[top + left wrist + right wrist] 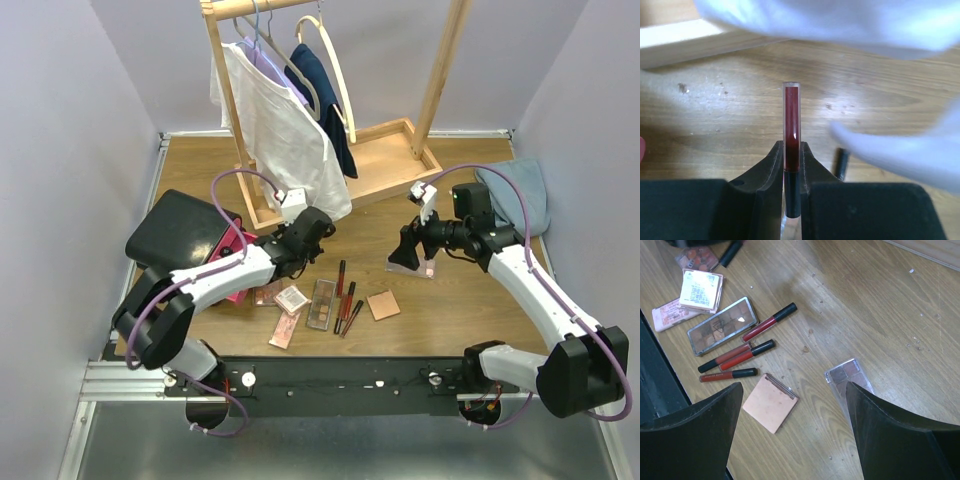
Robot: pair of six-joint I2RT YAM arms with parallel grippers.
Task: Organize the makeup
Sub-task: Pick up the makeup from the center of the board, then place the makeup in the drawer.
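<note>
At the left gripper [792,152]: jaws pinch one slim dark-red tube [791,120] where the red meets its black cap. The red end sticks out past the fingertips, over bare desk [730,125] beside a white shirt [840,25]. Right gripper [795,405] is spread wide and holds nothing, above a small clear palette [847,374] and a peach compact [770,409]. Other makeup lies flat on the desk nearby: four red tubes [769,322], a long eyeshadow palette [722,326].

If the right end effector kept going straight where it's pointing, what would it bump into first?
Probably the bare wooden table, between the peach compact and the small clear palette. The right end effector is wide open, so a finger might clip either; depth is unclear.
</note>
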